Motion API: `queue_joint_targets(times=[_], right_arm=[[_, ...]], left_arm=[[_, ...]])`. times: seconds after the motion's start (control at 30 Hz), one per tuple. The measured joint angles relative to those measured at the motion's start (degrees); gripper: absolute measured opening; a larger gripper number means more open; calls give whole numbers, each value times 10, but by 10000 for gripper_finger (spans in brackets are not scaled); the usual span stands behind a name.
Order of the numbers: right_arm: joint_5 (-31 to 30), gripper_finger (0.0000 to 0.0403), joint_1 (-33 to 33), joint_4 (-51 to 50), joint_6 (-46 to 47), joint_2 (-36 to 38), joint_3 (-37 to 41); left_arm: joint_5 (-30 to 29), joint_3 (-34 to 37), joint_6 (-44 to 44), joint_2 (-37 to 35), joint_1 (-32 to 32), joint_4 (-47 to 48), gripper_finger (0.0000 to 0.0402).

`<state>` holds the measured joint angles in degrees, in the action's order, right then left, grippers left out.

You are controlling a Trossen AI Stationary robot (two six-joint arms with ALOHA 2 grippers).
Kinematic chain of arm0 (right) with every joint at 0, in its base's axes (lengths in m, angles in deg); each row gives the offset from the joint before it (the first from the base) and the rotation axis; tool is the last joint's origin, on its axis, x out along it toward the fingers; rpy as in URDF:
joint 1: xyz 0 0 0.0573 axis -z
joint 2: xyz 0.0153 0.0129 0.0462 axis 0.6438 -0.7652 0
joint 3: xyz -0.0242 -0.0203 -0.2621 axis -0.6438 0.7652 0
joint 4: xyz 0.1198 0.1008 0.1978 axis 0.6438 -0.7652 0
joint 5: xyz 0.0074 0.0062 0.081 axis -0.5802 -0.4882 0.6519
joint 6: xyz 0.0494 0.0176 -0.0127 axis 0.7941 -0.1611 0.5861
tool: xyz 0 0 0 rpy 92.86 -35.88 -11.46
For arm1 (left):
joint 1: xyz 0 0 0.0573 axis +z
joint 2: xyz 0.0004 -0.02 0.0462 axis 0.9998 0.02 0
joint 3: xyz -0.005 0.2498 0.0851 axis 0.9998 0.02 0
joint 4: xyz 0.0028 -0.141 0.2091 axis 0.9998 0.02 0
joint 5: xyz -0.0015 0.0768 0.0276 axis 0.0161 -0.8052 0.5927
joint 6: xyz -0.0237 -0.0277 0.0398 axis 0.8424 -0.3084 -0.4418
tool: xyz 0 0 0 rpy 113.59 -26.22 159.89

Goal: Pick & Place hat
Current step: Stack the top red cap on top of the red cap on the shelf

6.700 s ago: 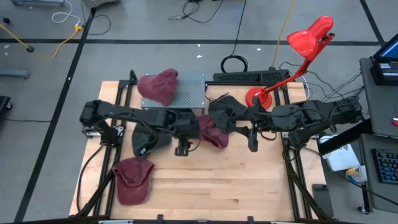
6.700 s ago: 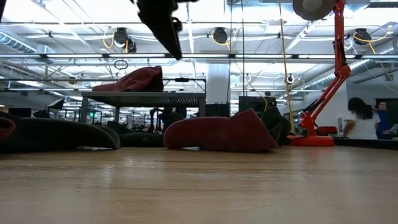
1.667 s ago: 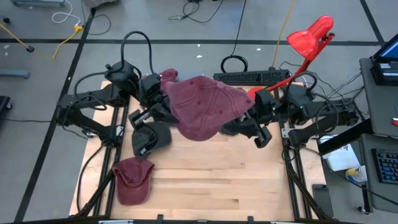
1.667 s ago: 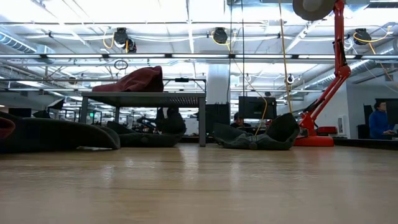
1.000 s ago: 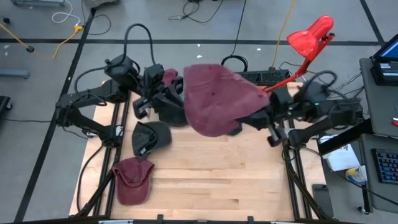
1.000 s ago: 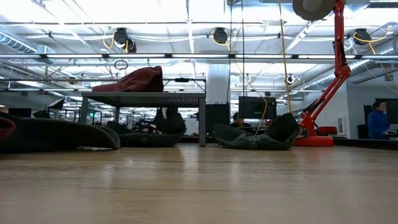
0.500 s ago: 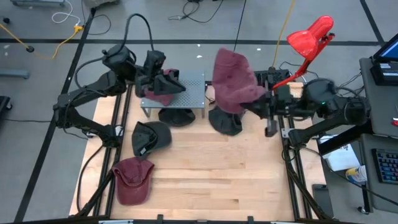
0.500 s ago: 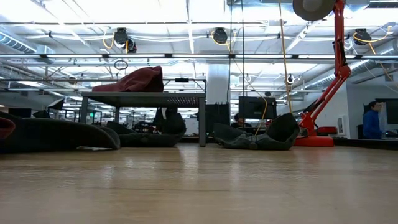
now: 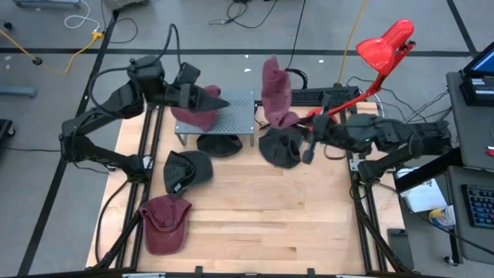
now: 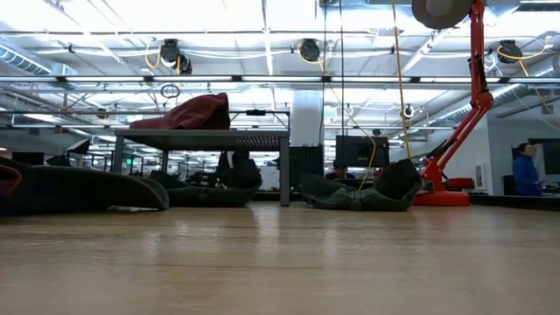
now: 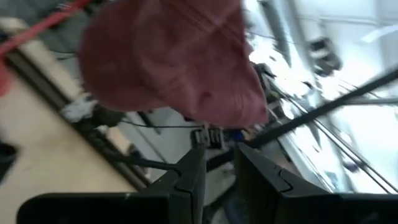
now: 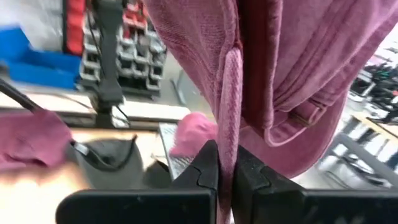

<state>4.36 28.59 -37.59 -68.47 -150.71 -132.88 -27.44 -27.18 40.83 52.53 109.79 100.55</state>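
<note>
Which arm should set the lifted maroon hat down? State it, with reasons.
Right. Its end effector is shut on the maroon hat, held up beside the metal stand. The left end effector is over the stand's other hat, holding nothing.

- A small raised shelf (image 9: 231,116) stands at the back of the counter (image 9: 255,224), left of centre, with one hat (image 9: 194,114) on it.
- Another hat (image 9: 218,144) lies under the shelf's front edge.
- The right gripper (image 9: 309,143) holds a hat (image 9: 276,93) aloft just right of the shelf, above a further hat (image 9: 280,148) on the counter.
- Two hats (image 9: 186,170) (image 9: 164,223) lie front left.
- A lamp (image 9: 363,69) stands at the back right.
</note>
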Motion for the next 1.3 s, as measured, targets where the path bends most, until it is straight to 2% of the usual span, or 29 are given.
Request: queue_joint_targets(times=[0.33, 0.57, 0.87, 1.0, 1.13, 1.2, 1.3], right_arm=[[-40, 4, 3, -2, -77, -89, 0], [-39, 4, 4, 15, -89, -130, 0], [-36, 4, 21, 14, -86, -150, 0], [-7, 4, 25, 15, -82, -149, 0], [-7, 4, 25, 15, -81, -150, 0], [-8, 4, 25, 15, -81, -150, 0], [-9, 4, 25, 6, -81, -150, 0]], left_arm=[[-122, 0, 47, -60, -13, 82, 88], [-170, 0, 45, -65, -55, 137, 88], [-191, 0, -2, -49, -93, 150, 89], [-196, 0, -13, -41, -99, 149, 89], [-197, 0, -29, -35, -101, 148, 89], [-196, -1, -33, -30, -101, 143, 97], [-198, 0, -32, -26, -101, 148, 136]])
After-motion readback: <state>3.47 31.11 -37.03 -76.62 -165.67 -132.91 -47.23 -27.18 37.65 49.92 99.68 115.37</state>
